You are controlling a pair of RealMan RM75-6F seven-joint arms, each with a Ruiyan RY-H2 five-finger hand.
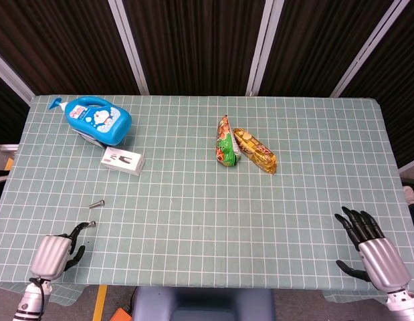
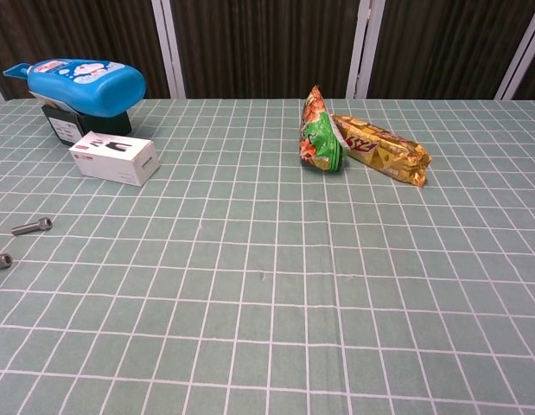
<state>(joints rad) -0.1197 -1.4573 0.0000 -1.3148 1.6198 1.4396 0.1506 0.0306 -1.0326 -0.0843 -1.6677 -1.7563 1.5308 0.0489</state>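
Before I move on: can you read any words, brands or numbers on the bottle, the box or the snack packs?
Blue bottle: white label with a cartoon print, lettering too small to read.
White box: dark picture, red mark, unreadable.
Green snack pack: print blurred.
Gold snack pack: red lettering, too blurred to quote.
Nothing reads clearly.

No legible text on anything.

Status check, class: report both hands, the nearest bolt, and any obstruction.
Left hand empty, fingertips beside the near bolt. Right hand open, holding nothing. Second bolt just beyond the first; nothing else close.
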